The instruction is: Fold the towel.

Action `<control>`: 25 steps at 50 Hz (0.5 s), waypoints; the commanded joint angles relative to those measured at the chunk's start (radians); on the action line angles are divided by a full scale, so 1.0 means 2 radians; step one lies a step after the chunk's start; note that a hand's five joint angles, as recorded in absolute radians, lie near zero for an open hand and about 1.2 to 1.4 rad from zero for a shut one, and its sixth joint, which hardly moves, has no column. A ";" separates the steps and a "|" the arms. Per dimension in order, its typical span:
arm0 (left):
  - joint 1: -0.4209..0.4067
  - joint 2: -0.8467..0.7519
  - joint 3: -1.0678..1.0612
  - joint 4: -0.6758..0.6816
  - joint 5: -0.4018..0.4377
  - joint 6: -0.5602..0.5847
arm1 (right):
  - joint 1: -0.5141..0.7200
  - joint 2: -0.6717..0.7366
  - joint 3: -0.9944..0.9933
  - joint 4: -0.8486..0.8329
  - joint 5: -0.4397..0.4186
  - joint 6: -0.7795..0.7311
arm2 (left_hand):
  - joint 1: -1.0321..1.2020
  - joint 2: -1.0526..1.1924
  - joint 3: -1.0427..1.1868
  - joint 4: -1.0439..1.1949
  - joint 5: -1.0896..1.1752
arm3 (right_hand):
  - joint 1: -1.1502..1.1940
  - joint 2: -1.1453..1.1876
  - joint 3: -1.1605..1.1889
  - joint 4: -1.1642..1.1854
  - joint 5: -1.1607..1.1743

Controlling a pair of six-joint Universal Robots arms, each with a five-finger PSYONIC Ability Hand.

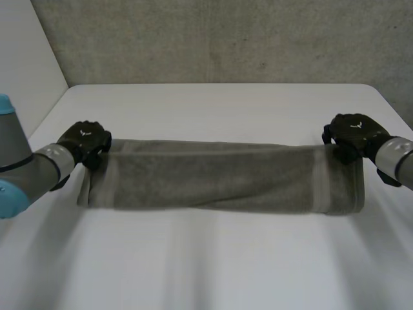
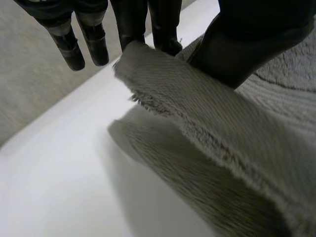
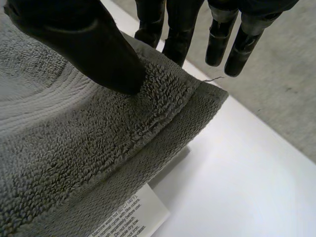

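Grey towel [image 1: 219, 177] sits folded into a long strip across the middle of the white worktop [image 1: 213, 265], stretched between both arms. At one end the left robot hand [image 1: 84, 141] has the far corner pinched between thumb and fingers, raised a bit off the layer below. Same deal with the right robot hand [image 1: 353, 132] on the other far corner, thumb pressed on top, with a white care label [image 3: 131, 219] peeking out underneath.

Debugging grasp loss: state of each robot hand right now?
Left robot hand: closed, pinching a towel corner.
Right robot hand: closed, pinching the opposite corner.
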 commanded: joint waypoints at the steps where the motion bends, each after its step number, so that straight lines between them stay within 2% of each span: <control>1: -0.013 -0.052 0.062 0.047 -0.014 0.003 | 0.021 0.054 -0.047 -0.056 0.027 0.021 | 0.056 0.024 -0.026 -0.029 0.035 | 0.040 0.032 -0.022 -0.038 0.020; 8: -0.020 -0.085 0.092 0.105 -0.025 0.005 | 0.029 0.080 -0.072 -0.070 0.035 0.021 | 0.056 0.024 -0.026 -0.029 0.035 | 0.040 0.032 -0.022 -0.038 0.020; 25: -0.027 -0.138 0.106 0.159 -0.019 0.007 | 0.041 0.154 -0.129 -0.083 0.048 0.020 | 0.056 0.024 -0.026 -0.029 0.035 | 0.040 0.032 -0.022 -0.038 0.020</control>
